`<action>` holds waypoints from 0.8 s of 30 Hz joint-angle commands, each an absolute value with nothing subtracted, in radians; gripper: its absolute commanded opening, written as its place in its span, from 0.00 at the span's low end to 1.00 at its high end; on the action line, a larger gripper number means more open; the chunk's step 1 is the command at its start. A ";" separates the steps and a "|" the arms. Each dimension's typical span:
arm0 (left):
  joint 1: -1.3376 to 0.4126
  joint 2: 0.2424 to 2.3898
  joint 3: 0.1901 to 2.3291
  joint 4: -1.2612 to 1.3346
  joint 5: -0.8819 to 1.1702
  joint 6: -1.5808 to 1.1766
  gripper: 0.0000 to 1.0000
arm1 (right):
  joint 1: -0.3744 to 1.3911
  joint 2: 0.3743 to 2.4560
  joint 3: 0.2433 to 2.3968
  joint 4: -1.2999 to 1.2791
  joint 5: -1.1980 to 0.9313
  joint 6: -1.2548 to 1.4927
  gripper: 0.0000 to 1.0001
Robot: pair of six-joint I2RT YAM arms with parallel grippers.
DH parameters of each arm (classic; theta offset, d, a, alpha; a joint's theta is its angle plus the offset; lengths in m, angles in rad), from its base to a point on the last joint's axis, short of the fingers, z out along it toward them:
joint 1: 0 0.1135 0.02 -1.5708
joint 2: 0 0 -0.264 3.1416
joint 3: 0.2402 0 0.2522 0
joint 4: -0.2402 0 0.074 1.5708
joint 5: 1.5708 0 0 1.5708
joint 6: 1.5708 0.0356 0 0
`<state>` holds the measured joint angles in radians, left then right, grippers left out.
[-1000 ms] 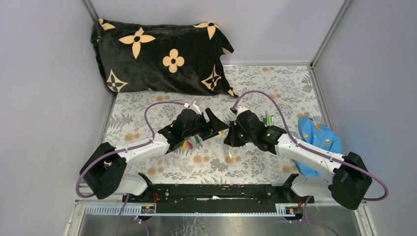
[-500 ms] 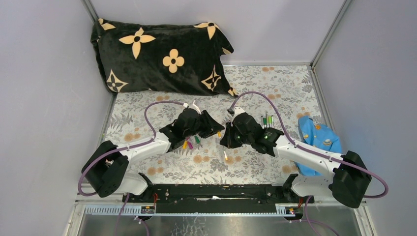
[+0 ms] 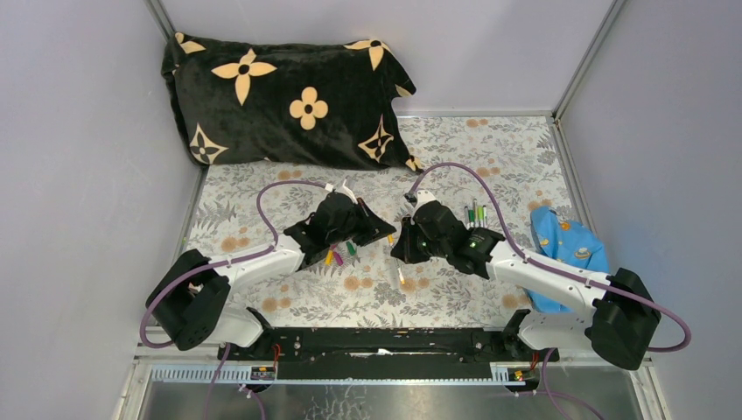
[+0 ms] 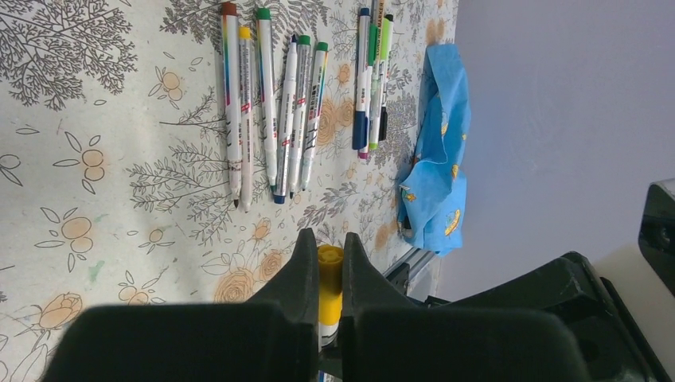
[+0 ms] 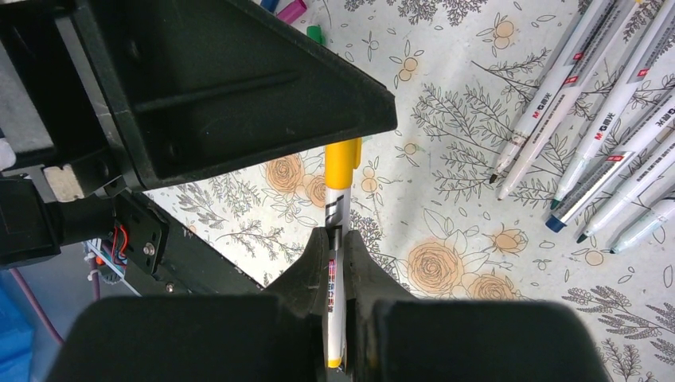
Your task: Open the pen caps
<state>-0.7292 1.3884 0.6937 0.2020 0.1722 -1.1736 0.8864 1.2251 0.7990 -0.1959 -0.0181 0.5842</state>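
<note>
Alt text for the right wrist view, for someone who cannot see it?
The right gripper clamps a white pen, whose yellow cap runs up behind the black left gripper. At right, uncapped pens lie on a floral cloth.

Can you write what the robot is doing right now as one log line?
step: uncapping | left tool: shut on yellow cap | right tool: shut on pen barrel | cap state: not yet off
</note>
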 commanded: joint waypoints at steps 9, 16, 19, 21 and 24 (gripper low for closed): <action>-0.729 1.353 0.670 0.272 0.171 -1.210 0.00 | 0.912 1.208 0.830 -0.138 0.021 0.587 0.18; -0.729 1.323 0.676 0.250 0.140 -1.213 0.00 | 0.918 1.231 0.816 -0.124 0.023 0.592 0.16; -0.729 1.322 0.675 0.251 0.123 -1.216 0.00 | 0.920 1.240 0.808 -0.116 0.021 0.594 0.09; -0.730 1.322 0.676 0.254 0.105 -1.222 0.00 | 0.921 1.246 0.803 -0.112 0.015 0.595 0.00; -0.729 1.328 0.701 0.216 0.058 -1.201 0.00 | 0.924 1.255 0.789 -0.105 0.012 0.599 0.00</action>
